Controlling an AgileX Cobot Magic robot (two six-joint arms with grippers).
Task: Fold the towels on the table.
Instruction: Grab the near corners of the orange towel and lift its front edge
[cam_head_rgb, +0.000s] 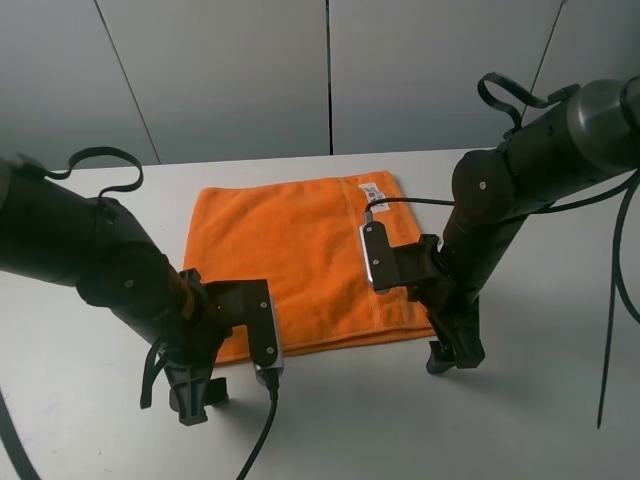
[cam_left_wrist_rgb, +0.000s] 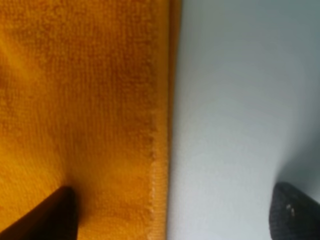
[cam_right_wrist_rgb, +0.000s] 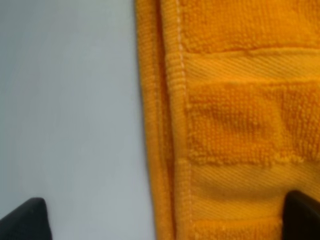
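Bright orange terry towel (cam_head_rgb: 290, 260) flat mid white matte table (cam_head_rgb: 540, 430), left jaws and right jaws both apart straddling its near edge at near corners; I'd touch down, pinch full hem thickness, close both together so lift is even.

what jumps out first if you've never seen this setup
The bright orange towel lies spread in the middle of the white table, its small white label at the far right corner. At its near corners the black left hand and right hand hang open, each straddling a towel edge.
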